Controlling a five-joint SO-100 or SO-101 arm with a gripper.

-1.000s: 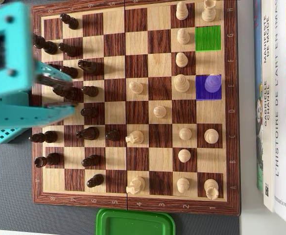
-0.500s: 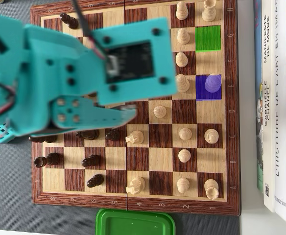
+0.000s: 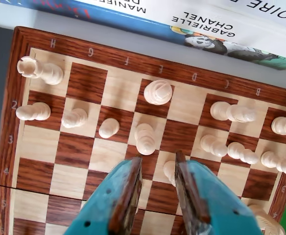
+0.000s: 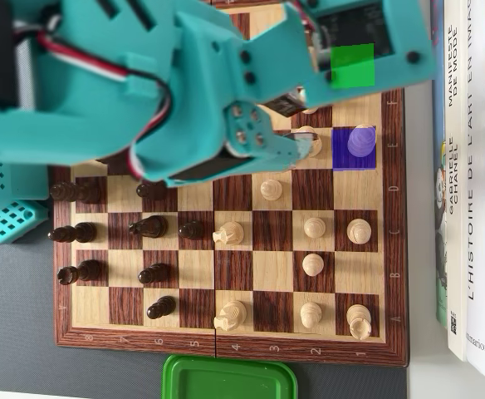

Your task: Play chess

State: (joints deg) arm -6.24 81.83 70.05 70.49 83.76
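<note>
Wrist view puts my jaws (image 3: 157, 169) low in the middle of the picture, parted by a narrow gap and holding nothing; through that gap shows dark and pale board, and one pale pawn (image 3: 169, 170) stands just at the inner edge of the right-hand finger, touching or nearly so, I cannot tell which. Ahead of me the chessboard (image 3: 15, 122) runs up to the books (image 3: 216, 29) lying along its far border. The overhead view marks two squares: a blue square (image 4: 340, 158) carrying a pale round-headed piece (image 4: 360, 140), and an empty green square (image 4: 352, 65) two squares further along the same edge file. I take the marked piece to be the one to move, blue to green, though that is my reading of the tints only. In the wrist view the same piece (image 3: 157, 91) stands alone on a dark square, well ahead of my tips, with another pale piece (image 3: 144, 138) between it and me. It looks like turned wood: light, stiff, smooth, narrow at the neck and broad at the base, so easy to tip and apt to slip if pinched on the rounded head. I would take it low on the stem, below the collar, fingers either side and square to it, and close gently. The risk I see is the neighbour in front: coming in low could knock it, so I would go over it and descend straight down.
</note>
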